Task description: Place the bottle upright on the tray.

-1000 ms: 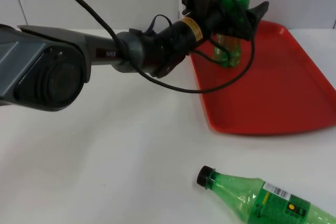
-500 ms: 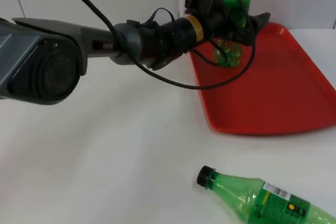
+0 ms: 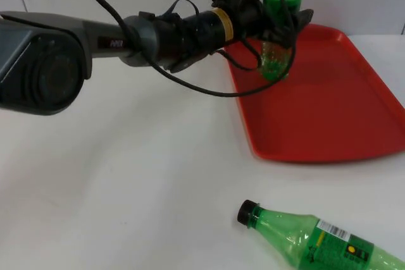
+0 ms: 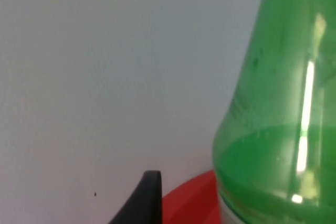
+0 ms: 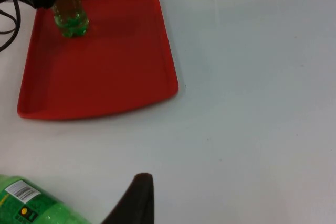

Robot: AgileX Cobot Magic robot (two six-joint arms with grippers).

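Nearest the camera, a second green bottle (image 3: 316, 239) lies on its side on the white table (image 3: 126, 188), black cap toward my left arm. My right gripper (image 5: 137, 198) hangs above the table near it; I cannot tell how far it is open. Farther off, my left arm stretches level across to the red tray (image 3: 329, 112), where my left gripper (image 3: 278, 20) sits open beside the upright bottle (image 3: 278, 42) on the tray's far corner, by the grey wall (image 4: 105, 77)
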